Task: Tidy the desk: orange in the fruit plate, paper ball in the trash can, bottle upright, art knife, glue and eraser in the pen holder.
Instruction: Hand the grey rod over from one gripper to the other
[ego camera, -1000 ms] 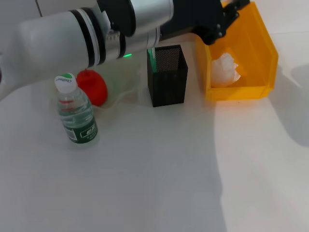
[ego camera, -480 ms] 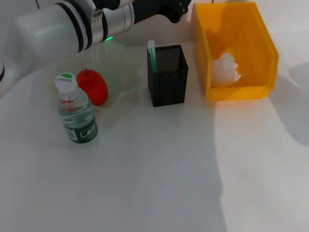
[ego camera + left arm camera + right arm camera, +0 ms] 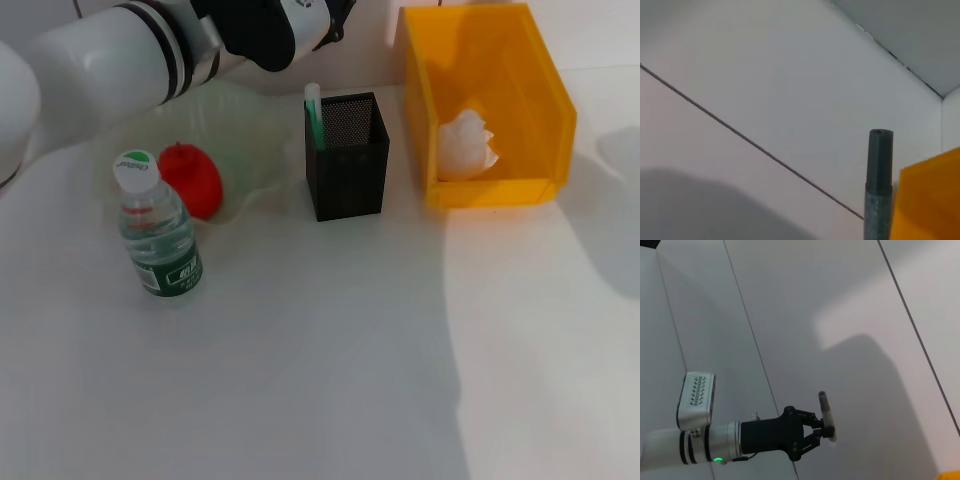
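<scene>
While my left arm reached across the far edge of the desk, my left gripper (image 3: 824, 432) was raised beyond the pen holder (image 3: 347, 160), its fingers pinching a slim grey stick (image 3: 824, 407). The orange (image 3: 192, 180) lay in the fruit plate (image 3: 250, 130), the bottle (image 3: 158, 235) stood upright just before it, and the paper ball (image 3: 467, 142) sat inside the trash can (image 3: 540, 90). A green-and-white stick (image 3: 314, 110) poked from the holder.

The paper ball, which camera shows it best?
The head view: the paper ball lies in plain sight inside the trash can. The left wrist view shows only a corner of the can, and the right wrist view shows no paper ball.
</scene>
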`<action>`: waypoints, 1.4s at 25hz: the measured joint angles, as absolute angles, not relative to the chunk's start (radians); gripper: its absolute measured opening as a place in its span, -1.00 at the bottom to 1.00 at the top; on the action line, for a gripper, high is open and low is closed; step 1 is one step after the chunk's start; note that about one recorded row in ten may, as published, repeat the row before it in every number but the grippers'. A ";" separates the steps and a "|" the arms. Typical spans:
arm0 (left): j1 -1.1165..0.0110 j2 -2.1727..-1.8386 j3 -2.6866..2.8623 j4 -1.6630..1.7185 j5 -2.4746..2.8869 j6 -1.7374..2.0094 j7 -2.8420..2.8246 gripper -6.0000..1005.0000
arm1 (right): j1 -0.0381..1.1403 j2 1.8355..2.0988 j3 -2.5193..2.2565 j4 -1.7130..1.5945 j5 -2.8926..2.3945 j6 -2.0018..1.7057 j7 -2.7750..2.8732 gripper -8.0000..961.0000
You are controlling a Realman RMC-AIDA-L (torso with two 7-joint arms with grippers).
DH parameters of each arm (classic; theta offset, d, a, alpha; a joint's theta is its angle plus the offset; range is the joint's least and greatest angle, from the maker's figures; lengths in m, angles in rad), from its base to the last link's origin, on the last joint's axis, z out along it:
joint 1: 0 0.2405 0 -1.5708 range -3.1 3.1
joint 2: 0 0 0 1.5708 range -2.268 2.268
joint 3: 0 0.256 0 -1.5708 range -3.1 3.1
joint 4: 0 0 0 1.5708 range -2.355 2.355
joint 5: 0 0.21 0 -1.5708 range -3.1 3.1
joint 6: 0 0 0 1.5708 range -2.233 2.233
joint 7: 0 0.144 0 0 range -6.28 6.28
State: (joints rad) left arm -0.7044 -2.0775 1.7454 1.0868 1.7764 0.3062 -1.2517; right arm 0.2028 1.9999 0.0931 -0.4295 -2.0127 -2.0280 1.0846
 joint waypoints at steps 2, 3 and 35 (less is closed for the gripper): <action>-0.705 -2.077 1.753 1.102 1.868 0.286 -1.255 -0.71 | 0.205 1.999 0.093 -0.429 -2.013 -2.026 1.085 0.30; -0.705 -2.077 1.753 1.102 1.868 0.286 -1.255 -0.71 | 0.205 1.999 0.093 -0.429 -2.013 -2.026 1.085 0.30; -0.630 -2.080 1.895 1.017 2.537 -0.215 -0.820 -0.71 | 0.237 2.013 0.094 -0.413 -2.012 -1.996 1.094 0.30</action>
